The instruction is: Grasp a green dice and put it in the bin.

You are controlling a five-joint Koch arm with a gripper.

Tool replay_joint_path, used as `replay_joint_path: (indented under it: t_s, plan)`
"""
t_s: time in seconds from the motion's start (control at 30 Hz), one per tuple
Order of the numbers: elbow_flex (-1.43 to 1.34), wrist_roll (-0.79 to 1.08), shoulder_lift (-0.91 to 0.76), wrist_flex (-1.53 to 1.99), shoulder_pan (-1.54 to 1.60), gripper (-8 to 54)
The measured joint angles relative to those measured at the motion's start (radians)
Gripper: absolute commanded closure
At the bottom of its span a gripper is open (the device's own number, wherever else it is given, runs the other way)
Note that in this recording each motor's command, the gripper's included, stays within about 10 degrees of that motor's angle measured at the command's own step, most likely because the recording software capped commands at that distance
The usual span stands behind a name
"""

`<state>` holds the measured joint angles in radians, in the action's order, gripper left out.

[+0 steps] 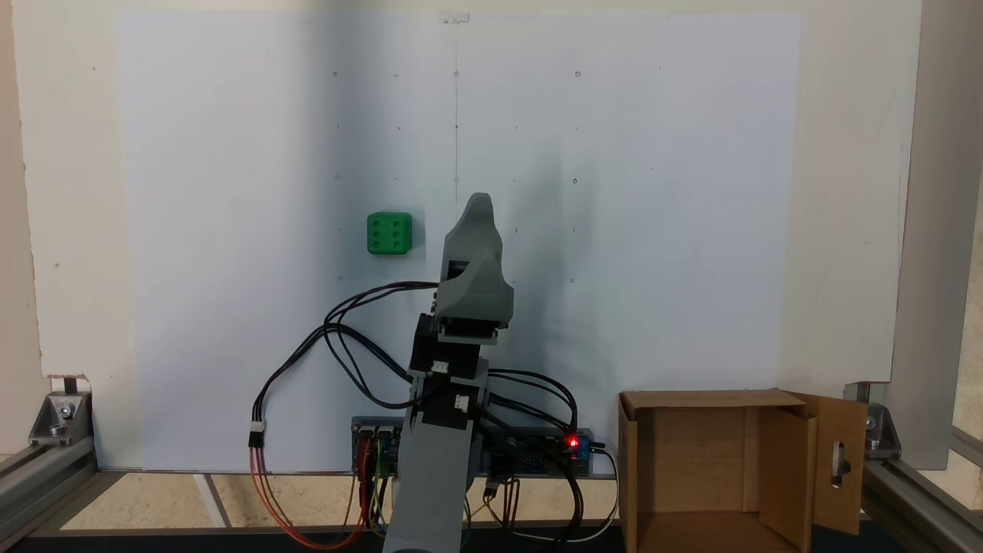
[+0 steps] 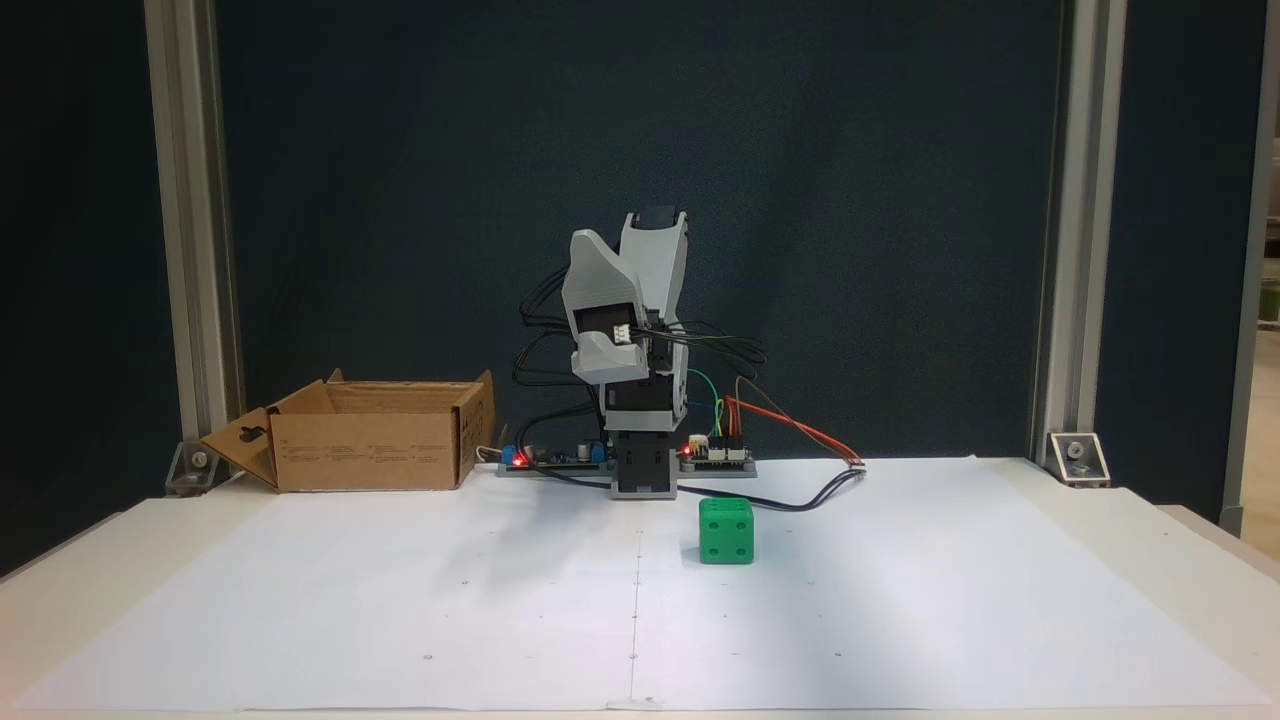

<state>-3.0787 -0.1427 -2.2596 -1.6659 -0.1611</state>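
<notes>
- One green dice [image 1: 389,233] sits on a white paper sheet [image 1: 653,230] that covers the table; it also shows in the other fixed view [image 2: 727,532].
- It is a cube, so no side is longer than another. It rests flat and sits nearly square to the sheet's edges in the view from above.
- Its colour is bright green, its edges are rounded and its pips are sunken circles. The top face shows six pips in two rows of three; the face toward the front camera shows four, one near each corner.
- One grey arm [image 1: 468,307] is folded up over its base, with the gripper [image 1: 480,201] tucked close. I cannot tell whether its jaws are parted or closed; it holds nothing visible.
- The dice lies apart from the arm, left of the gripper seen from above.
- One bin [image 2: 370,440], a brown cardboard box with open flaps, stands beside the arm's base, well apart from the dice; it also shows from above [image 1: 691,476]. One flap has a slot cutout.
</notes>
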Motion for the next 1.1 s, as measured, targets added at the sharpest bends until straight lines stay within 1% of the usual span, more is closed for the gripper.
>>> replay_joint_path:
  t_s: [0.17, 1.1]
  plan:
    - [0.0, 0.0, 0.0, 0.175, 0.052, 0.8]
    - [0.0, 0.0, 0.0, 0.175, 0.051, 0.8]
